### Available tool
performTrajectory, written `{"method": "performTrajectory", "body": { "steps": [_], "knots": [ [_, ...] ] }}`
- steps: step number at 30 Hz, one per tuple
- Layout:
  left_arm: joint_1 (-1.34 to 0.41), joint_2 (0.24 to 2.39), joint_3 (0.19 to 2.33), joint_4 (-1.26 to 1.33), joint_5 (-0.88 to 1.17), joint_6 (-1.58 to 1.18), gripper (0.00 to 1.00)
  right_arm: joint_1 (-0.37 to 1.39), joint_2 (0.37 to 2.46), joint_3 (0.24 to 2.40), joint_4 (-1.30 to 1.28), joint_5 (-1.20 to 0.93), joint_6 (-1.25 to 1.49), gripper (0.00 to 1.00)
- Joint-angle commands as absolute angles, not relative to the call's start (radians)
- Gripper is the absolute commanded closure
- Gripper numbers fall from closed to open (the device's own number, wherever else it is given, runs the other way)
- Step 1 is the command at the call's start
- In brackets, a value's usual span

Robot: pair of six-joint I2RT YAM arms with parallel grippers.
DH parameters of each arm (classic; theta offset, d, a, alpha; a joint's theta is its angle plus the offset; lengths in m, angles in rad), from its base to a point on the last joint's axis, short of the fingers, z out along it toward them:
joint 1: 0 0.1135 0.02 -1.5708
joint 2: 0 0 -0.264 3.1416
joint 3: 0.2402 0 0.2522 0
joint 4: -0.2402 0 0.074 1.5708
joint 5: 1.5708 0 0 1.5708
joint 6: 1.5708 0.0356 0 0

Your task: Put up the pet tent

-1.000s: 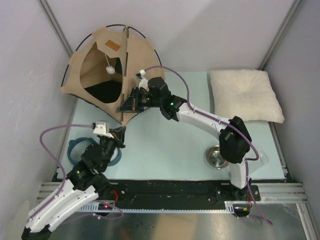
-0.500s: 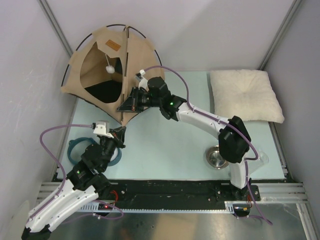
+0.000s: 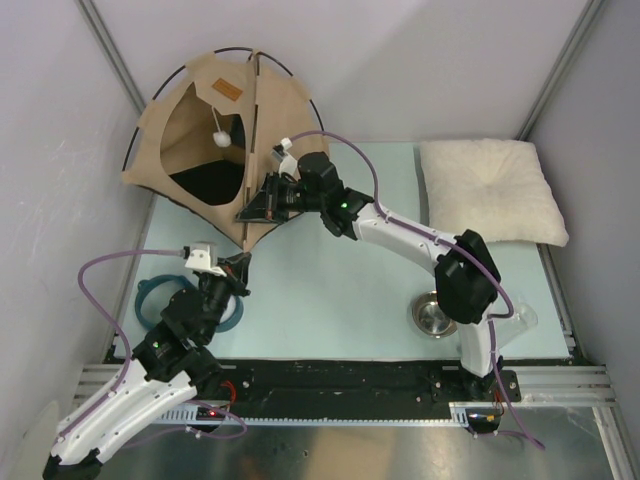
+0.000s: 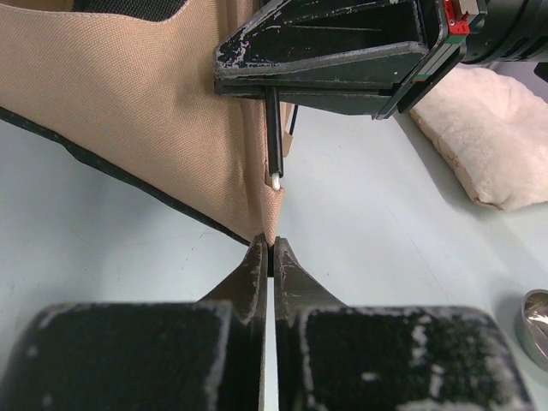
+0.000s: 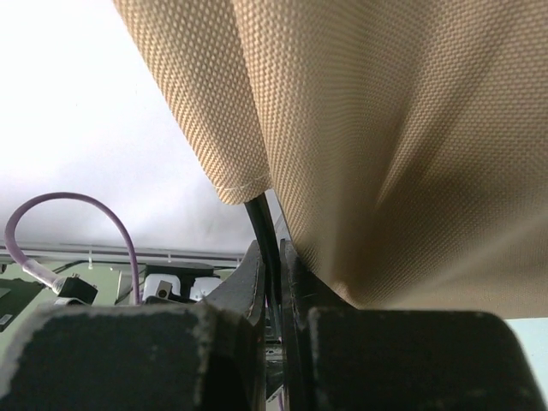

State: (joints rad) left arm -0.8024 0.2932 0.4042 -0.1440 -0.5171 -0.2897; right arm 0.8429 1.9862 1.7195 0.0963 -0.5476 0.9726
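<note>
Overhead, a large tan fabric pet tent with black edging (image 3: 205,130) stood domed at about eleven o'clock on the pale blue table mat (image 3: 330,290). Its opening faced eight o'clock, and a white pompom (image 3: 219,140) hung inside it.

The tent's near corner pointed toward six o'clock, and both arms met there. The right gripper (image 3: 250,208) reached in from three o'clock. Its fingers were clamped together on a thin black pole (image 5: 261,218) running down the corner seam. In the left wrist view, the pole's white-tipped end (image 4: 275,181) sat bare just outside the fabric, close above the corner tip. The right arm probably held the pole there so its end could be guided into the corner.

The left gripper (image 4: 270,253) came from between seven and eight o'clock with its fingers pressed together at the very tip of the tan corner. It appeared to be pinching that tip, probably to keep the fabric taut and steady. Whether fabric was truly caught between the pads could not be made out.

A cream rectangular pillow (image 3: 490,190) lay at two o'clock, well apart from the tent. A small round metal bowl (image 3: 435,312) sat at four o'clock beside the right arm.
</note>
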Motion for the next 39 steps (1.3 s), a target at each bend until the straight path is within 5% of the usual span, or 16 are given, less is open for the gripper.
{"method": "performTrajectory", "body": {
  "steps": [1, 18, 31, 34, 39],
  "knots": [
    [-0.845, 0.279, 0.409, -0.304, -0.419, -0.328, 1.00, 0.694, 2.020, 1.793, 0.227, -0.296, 1.007, 1.00],
    [-0.848, 0.291, 0.407, -0.305, -0.421, -0.330, 1.00, 0.655, 2.055, 1.771, 0.322, -0.341, 1.158, 1.00],
    [-0.848, 0.278, 0.430, -0.310, -0.467, -0.338, 1.00, 0.674, 2.015, 1.753, 0.278, -0.355, 0.967, 1.00],
    [-0.848, 0.291, 0.447, -0.312, -0.509, -0.342, 0.88, 0.683, 1.999, 1.762, 0.249, -0.355, 0.925, 1.00],
    [-0.848, 0.316, 0.482, -0.312, -0.581, -0.345, 0.54, 0.699, 1.962, 1.761, 0.173, -0.362, 0.829, 1.00]
  ]
}}
